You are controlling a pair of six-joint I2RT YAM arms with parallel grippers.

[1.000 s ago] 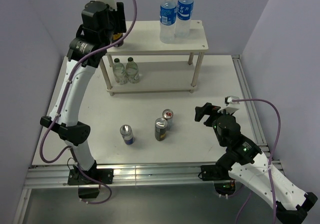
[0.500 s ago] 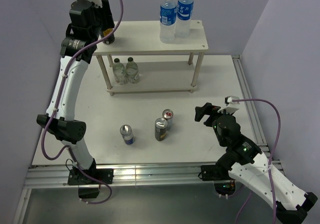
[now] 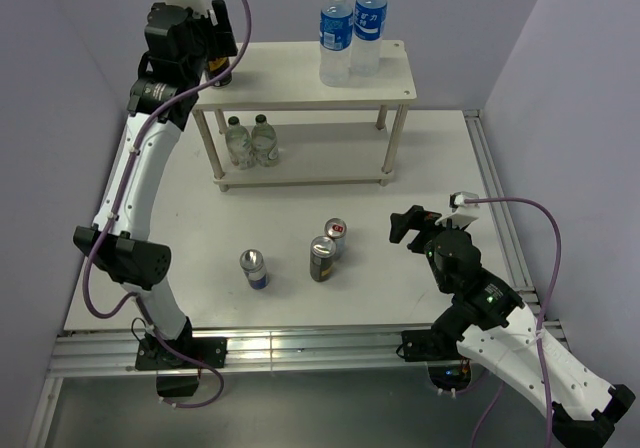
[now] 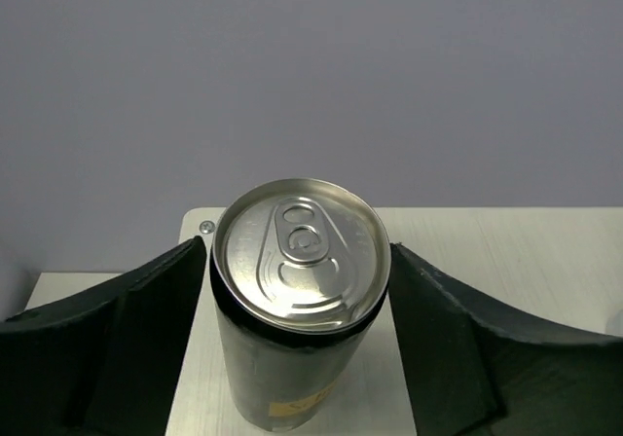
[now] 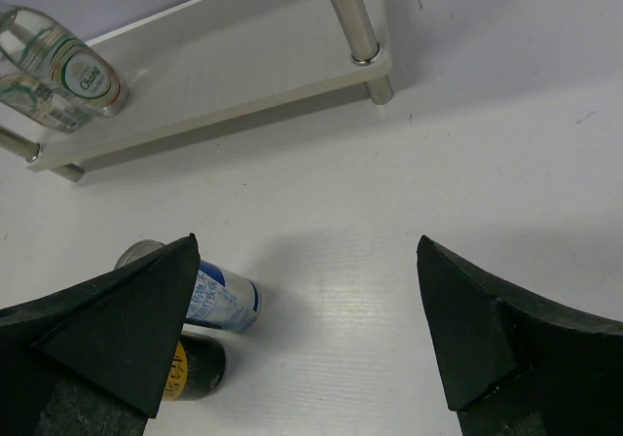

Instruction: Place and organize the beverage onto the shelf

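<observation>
You see a tall black can (image 4: 292, 368) with a shiny silver top and a yellow mark. The shelf (image 3: 300, 88) is pale beige. The two clear water bottles (image 3: 336, 33) have blue labels and blue caps. On the white table (image 3: 420, 158) stand a blue and silver can (image 3: 254, 268) and a red and silver can (image 3: 337, 232).

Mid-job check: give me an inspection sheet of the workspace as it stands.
Surface: white table, three cans standing loose on it.
Job's things: water bottles on the shelf, top tier, right side; black can at its left end; second black can, blue silver can and red silver can on the table.
Clutter: small clear bottles on the lower tier.
Grippers: left gripper open at the black can; right gripper open above the table.
Cables: purple cables, one along each arm.
Surroundings: plain walls, metal rail at the near edge.
</observation>
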